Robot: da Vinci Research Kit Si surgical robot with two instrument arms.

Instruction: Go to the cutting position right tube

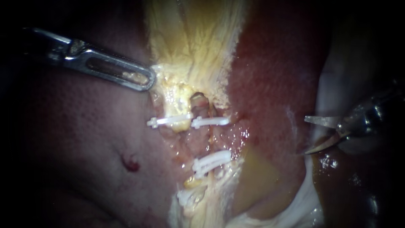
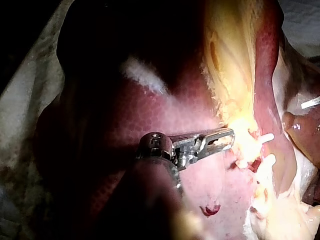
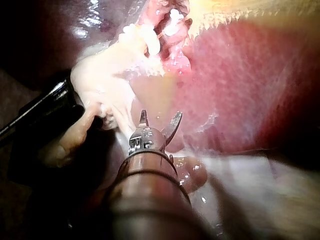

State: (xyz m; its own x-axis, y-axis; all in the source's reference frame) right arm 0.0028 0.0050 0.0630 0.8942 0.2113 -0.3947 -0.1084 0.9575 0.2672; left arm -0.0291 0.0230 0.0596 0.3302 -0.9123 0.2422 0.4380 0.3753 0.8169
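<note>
Two tubes run down the middle between the liver's lobes, each crossed by white clips. The right tube [image 1: 205, 137] shows between an upper clip [image 1: 209, 121] and a lower clip [image 1: 211, 161]. Another clip [image 1: 168, 121] sits on the left tube. My right instrument [image 1: 307, 135] has open blades and hangs well to the right of the tubes over the liver's edge; in the right wrist view its blades [image 3: 161, 115] point towards the clips [image 3: 150, 42] far ahead. My left instrument [image 1: 149, 80] is shut on yellowish tissue [image 1: 162, 71] above the clips, also seen from its own arm [image 2: 230, 136].
Dark red liver [image 1: 76, 139] lies left and right [image 1: 270, 76] of the pale yellow gallbladder tissue [image 1: 194, 33]. A small red spot [image 1: 130, 164] marks the left lobe. Pale tissue [image 1: 337, 76] lies behind my right instrument. A dark shaft [image 3: 40, 117] lies beside it.
</note>
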